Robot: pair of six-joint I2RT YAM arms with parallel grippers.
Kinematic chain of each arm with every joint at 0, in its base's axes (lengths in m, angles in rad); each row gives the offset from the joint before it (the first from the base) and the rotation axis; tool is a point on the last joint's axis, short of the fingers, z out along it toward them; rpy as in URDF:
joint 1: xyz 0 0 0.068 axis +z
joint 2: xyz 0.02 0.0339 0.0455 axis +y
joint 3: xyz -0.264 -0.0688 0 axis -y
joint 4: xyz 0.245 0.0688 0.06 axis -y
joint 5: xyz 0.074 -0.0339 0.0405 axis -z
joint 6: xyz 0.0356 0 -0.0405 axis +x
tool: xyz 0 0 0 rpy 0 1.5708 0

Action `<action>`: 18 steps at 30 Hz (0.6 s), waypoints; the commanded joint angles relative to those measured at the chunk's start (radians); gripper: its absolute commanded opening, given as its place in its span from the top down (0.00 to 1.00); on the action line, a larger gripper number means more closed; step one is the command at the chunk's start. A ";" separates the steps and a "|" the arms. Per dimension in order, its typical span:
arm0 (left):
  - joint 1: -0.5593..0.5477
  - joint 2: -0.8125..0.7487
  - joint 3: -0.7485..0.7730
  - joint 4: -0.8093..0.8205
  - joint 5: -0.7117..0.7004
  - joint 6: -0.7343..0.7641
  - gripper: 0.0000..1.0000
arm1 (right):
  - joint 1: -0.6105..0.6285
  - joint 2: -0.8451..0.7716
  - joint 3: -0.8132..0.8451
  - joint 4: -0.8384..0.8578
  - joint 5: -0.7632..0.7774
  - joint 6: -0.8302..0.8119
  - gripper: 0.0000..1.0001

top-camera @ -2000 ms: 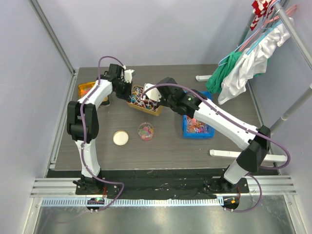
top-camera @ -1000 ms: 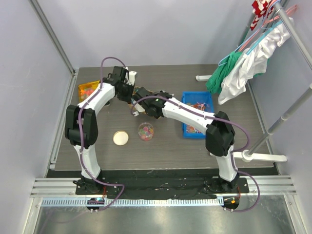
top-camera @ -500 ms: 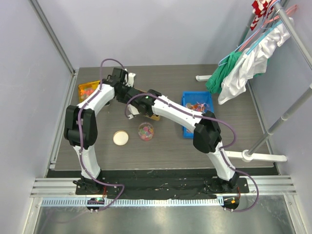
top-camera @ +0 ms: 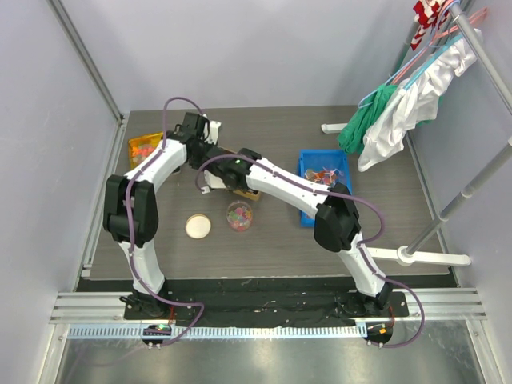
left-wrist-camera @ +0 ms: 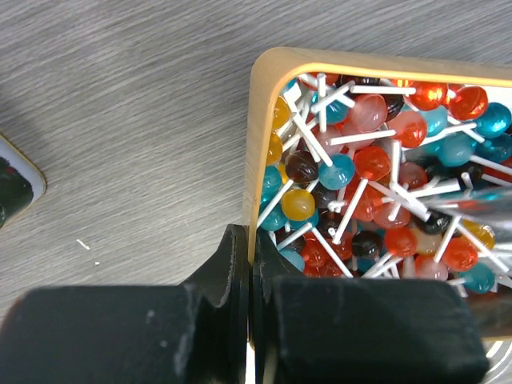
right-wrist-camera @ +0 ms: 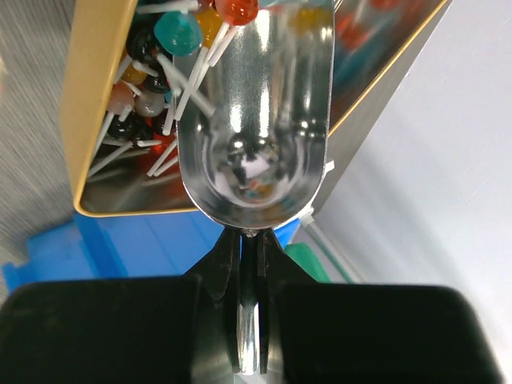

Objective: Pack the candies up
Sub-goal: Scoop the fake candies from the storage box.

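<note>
Tan plastic tray (left-wrist-camera: pixel 260 144), heaped with the candies (left-wrist-camera: pixel 376 168), stands on the grey counter (left-wrist-camera: pixel 120 96) toward its far left. The candies are round, in red, orange, blue and dark colours, each on a white stick.

My left fingers (left-wrist-camera: pixel 230 272) are clamped together on the tray's left rim, one outside the wall and one inside. I judge this is a brace, so the tray does not slide when pushed.

My right fingers (right-wrist-camera: pixel 222 260) are pinched tight on the thin handle of a steel scoop (right-wrist-camera: pixel 256 120). Its bowl faces up and its lip reaches in over the heap. The bowl appears empty, though reflections in the polished metal leave that uncertain.

A small clear cup (top-camera: pixel 238 214) holding coloured pieces stands just in front of the tray. Its white lid (top-camera: pixel 198 226) lies off beside it, so the cup is probably where the scooped candies go.
</note>
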 commanded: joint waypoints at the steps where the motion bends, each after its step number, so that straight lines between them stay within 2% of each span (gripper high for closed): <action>1: -0.002 -0.122 0.028 0.105 0.074 -0.053 1.00 | 0.059 0.046 -0.021 0.017 -0.048 0.090 0.99; 11: -0.002 -0.145 0.017 0.114 0.057 -0.065 1.00 | 0.078 0.074 -0.007 0.156 -0.048 0.172 0.99; 18: -0.001 -0.148 0.011 0.117 0.058 -0.064 1.00 | 0.044 0.045 -0.017 0.200 -0.147 0.276 0.99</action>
